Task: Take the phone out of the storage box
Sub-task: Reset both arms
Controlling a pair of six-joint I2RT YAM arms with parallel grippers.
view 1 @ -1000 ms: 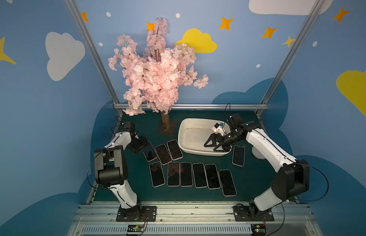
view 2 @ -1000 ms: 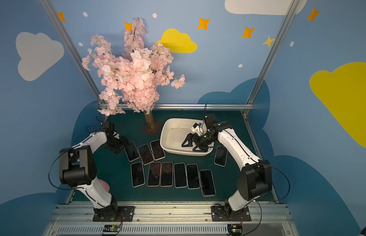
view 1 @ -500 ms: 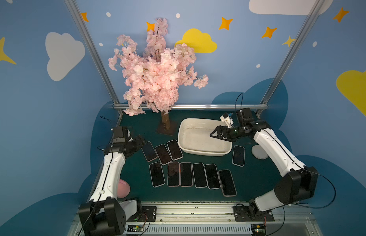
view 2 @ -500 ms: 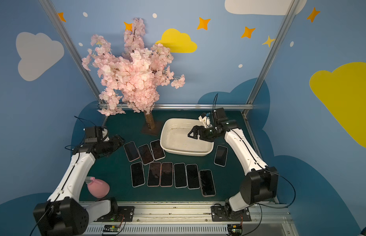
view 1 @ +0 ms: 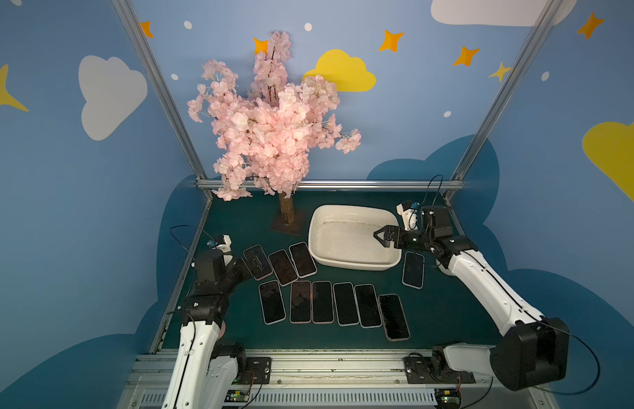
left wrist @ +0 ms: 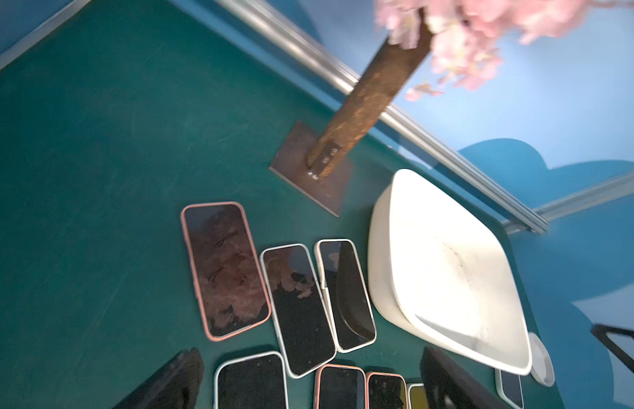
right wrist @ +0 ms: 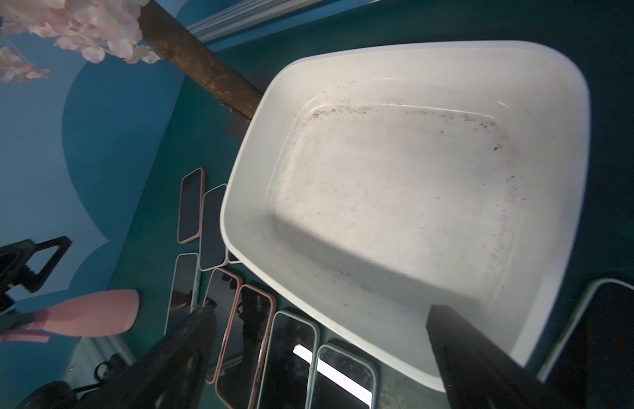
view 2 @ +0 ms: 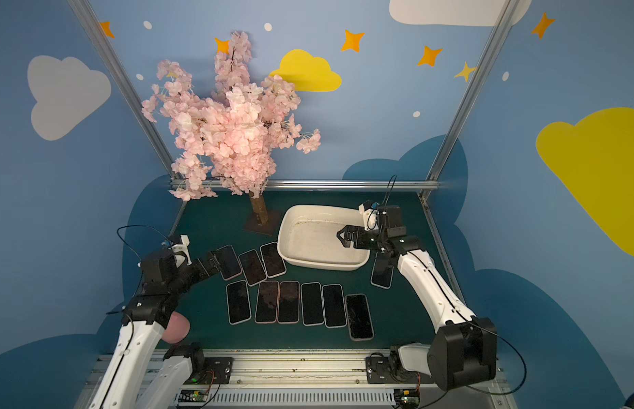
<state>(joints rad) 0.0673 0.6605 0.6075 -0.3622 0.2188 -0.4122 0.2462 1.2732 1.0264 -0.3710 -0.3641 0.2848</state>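
I'm holding the left gripper [view 1: 254, 263] low and forward, jaws spread wide; I'm keeping the right gripper [view 1: 380, 235] pointing inward, jaws gaping too.

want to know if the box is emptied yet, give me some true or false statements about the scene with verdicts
1. The storage box holds no phone. True.
2. The right gripper grips a phone. False: it is open and empty, over the box.
3. A single phone lies apart from the others on the mat, beside the box. True.
4. The blossom tree stands inside the box. False: it stands on the mat beside it.
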